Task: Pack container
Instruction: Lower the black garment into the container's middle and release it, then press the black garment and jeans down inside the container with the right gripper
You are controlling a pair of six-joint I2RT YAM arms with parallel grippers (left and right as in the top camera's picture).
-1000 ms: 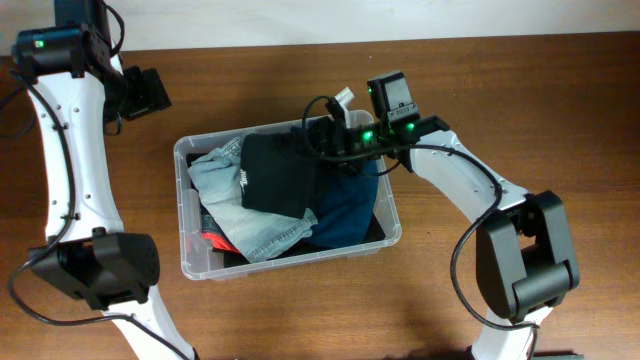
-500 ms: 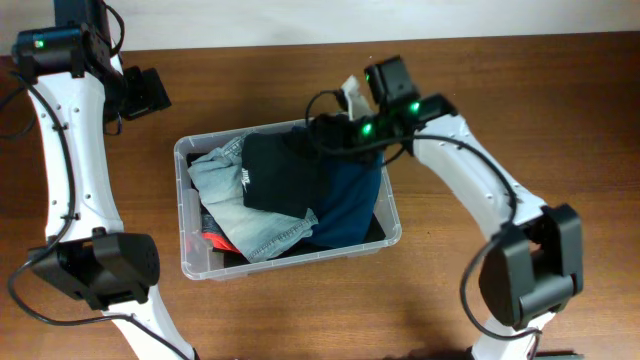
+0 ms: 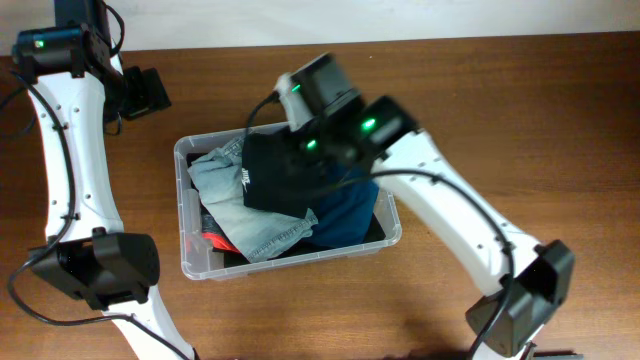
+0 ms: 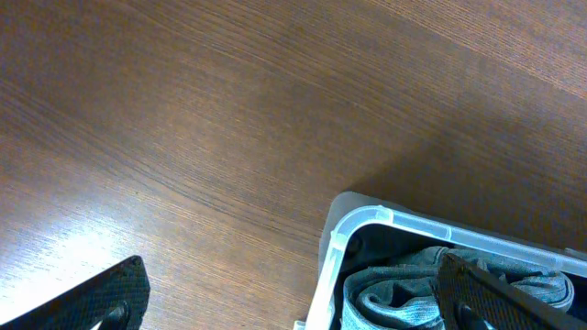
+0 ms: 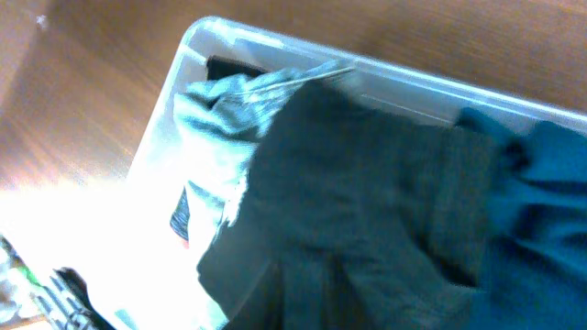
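The container (image 3: 290, 262) is a clear tub in the middle of the table, holding a black garment (image 3: 275, 180), light denim (image 3: 225, 195) and a blue garment (image 3: 350, 210). My right arm's wrist (image 3: 335, 110) reaches over the tub's back edge above the black garment (image 5: 367, 183). Its gripper is shut, with the fingertips hidden against the dark cloth, and I cannot tell whether any cloth is pinched. The left gripper (image 3: 150, 92) hangs open over bare wood behind the tub's back left corner (image 4: 353, 225). One of its fingers (image 4: 101, 298) is over the table and the other over the denim (image 4: 394, 293).
A red scrap (image 3: 212, 240) shows under the denim at the tub's front left. My left arm's elbow is close to the tub's left wall, and the right arm's base (image 3: 520, 300) at the front right. Brown wooden table (image 3: 520, 120) surrounds the tub.
My right arm has swung left from the tub's back right corner to over the black garment, and its gripper has gone from open to shut. The left arm has not moved.
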